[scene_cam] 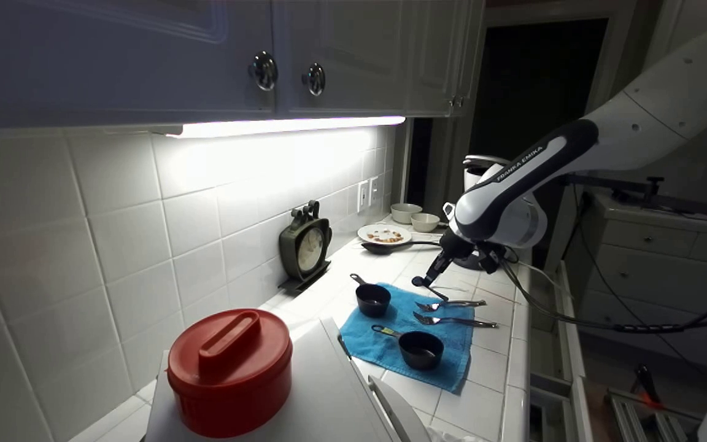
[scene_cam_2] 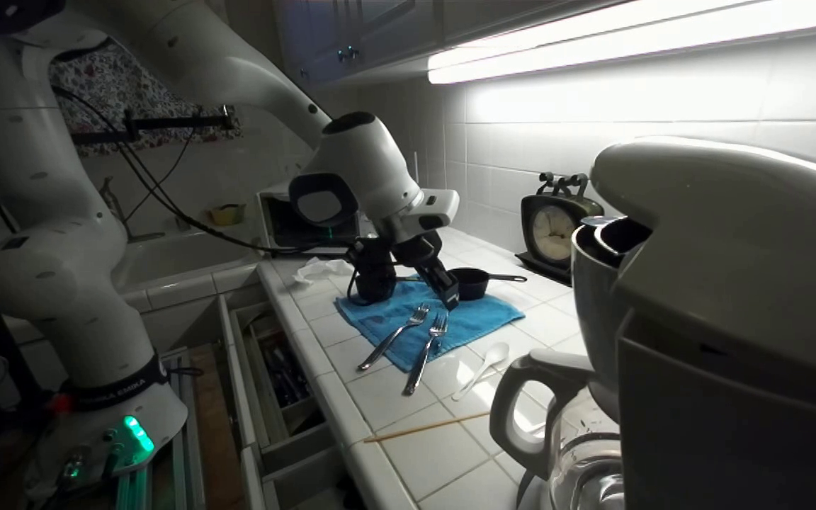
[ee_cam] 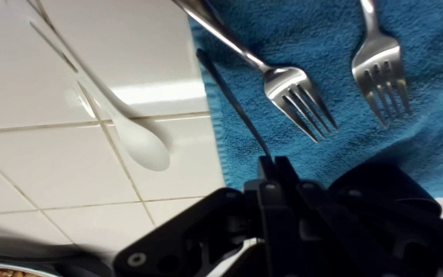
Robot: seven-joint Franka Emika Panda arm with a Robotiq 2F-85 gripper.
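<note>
The gripper (ee_cam: pixel 274 161) is narrow, clamping a slim dark utensil (ee_cam: pixel 230 95) over the blue towel (ee_cam: pixel 321 34). Its rounded end (scene_cam: pixel 418 281) appears to be a small bowl, though indistinct in an exterior view. The nearer fork (ee_cam: pixel 287 82) and farther fork (ee_cam: pixel 377 54) lie partly on the towel; the white spoon (ee_cam: pixel 144 148) rests on tiles (ee_cam: pixel 71 169) alongside.

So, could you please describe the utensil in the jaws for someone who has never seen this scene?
On the counter lies a blue towel, with two forks partly on it. Above the towel, the closed jaws grip the utensil, which juts out thinly past their tips. Its dark colour sets it apart from the shiny forks and white spoon nearby.
</note>
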